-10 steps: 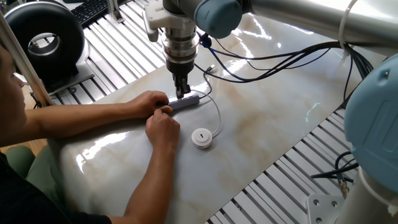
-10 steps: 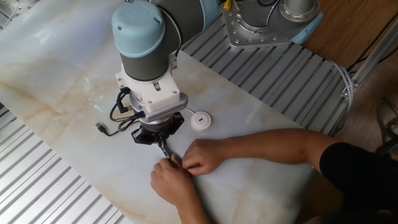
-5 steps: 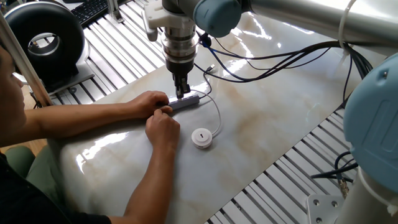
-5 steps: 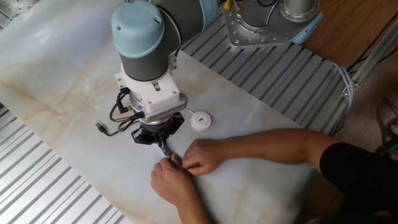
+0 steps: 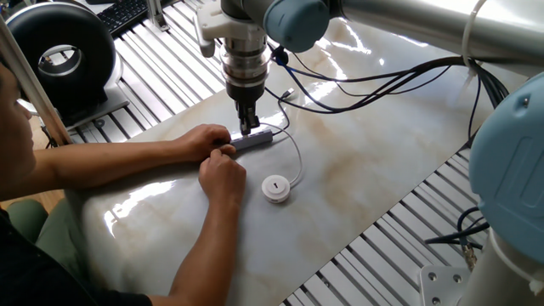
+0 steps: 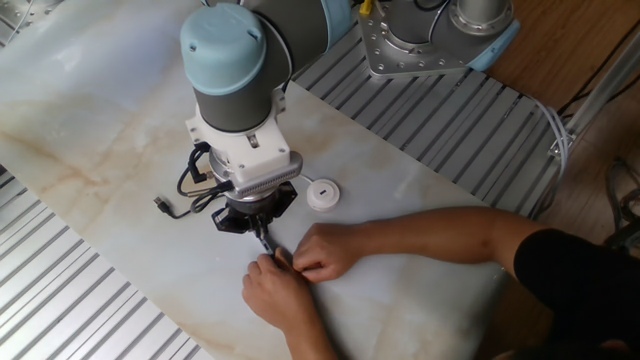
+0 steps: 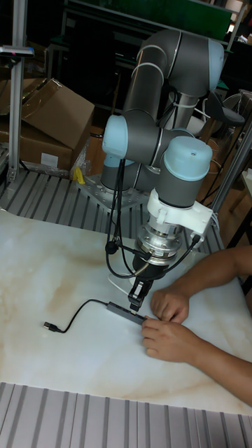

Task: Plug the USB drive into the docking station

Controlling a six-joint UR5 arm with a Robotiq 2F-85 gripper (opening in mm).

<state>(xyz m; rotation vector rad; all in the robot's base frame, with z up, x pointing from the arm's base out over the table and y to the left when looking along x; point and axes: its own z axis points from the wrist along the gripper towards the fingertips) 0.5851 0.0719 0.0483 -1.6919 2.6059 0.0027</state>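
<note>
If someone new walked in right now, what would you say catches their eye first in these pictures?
Probably the gripper pressed down on the docking station mid-table, while a person's two hands steady the bar's near end. Next, the USB drive lying apart on the marble beside them, its white cable curving back toward the bar.

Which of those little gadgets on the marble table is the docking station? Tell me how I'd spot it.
Start at the robot's gripper, pointing straight down over the marble table. Right beneath its jaws lies the docking station, a slim silver-grey bar that a person's hands hold at one end. Unlike the USB drive, a round white puck nearby, it is long, grey and trails a black cable.
</note>
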